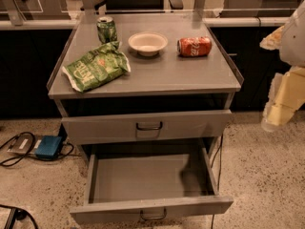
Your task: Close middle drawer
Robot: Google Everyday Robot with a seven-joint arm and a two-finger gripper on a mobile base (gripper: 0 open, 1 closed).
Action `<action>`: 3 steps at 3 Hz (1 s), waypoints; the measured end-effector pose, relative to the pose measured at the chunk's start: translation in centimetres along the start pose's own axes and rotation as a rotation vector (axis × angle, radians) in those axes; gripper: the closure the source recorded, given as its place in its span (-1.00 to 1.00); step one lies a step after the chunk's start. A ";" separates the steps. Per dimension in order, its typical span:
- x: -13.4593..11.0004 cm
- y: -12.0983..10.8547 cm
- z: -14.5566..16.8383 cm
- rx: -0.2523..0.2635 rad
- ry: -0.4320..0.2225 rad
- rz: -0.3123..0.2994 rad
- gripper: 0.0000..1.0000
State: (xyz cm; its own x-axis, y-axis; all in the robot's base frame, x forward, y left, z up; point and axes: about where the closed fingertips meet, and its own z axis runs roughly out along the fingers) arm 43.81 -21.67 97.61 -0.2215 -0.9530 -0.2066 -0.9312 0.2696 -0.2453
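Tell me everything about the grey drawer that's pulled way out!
The middle drawer is grey metal, wide and shallow, pulled far out, with nothing inside. Its low front panel has a small dark loop handle at the centre. It sits under a taller drawer front. Nothing touches it; the gripper hangs apart, up to its right.

The arm comes in at the right edge (only partly in view) and bends downward; its pale yellow gripper hangs free, tilted down-left.
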 end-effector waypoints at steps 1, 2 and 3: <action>0.0 0.0 0.0 0.000 0.000 0.000 -1.00; -0.3 0.5 -0.2 0.010 -0.068 0.003 -1.00; -0.5 2.6 2.7 -0.046 -0.183 0.020 -1.00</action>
State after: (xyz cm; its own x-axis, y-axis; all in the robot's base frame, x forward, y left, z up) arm 42.33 -20.09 94.52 -0.1872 -0.9055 -0.3808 -0.9404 0.2772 -0.1968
